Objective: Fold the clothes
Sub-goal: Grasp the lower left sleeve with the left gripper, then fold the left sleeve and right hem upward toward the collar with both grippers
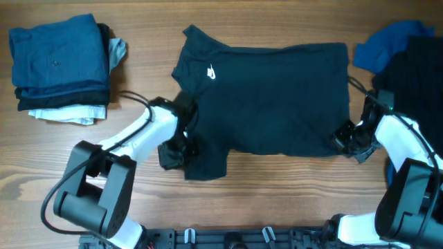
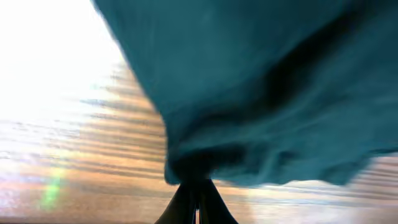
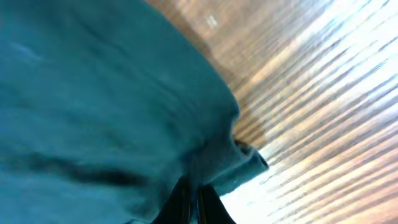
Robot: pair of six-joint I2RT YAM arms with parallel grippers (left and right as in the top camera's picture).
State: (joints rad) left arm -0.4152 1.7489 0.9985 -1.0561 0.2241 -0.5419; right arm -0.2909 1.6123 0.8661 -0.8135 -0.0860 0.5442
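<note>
A near-black navy short-sleeved shirt (image 1: 266, 97) lies spread on the wooden table, with a small white logo near its left side. My left gripper (image 1: 185, 143) is shut on the shirt's lower left part, beside the sleeve that hangs toward the table's front. In the left wrist view the cloth (image 2: 261, 81) bunches right at the shut fingertips (image 2: 209, 198). My right gripper (image 1: 344, 136) is shut on the shirt's lower right corner. The right wrist view shows the hem (image 3: 245, 165) pinched between the dark fingers (image 3: 179, 202).
A folded stack of clothes (image 1: 61, 66), blue on top with dark and white beneath, sits at the back left. A loose heap of blue and dark garments (image 1: 401, 59) lies at the back right. Bare wood (image 1: 277, 194) runs along the table's front.
</note>
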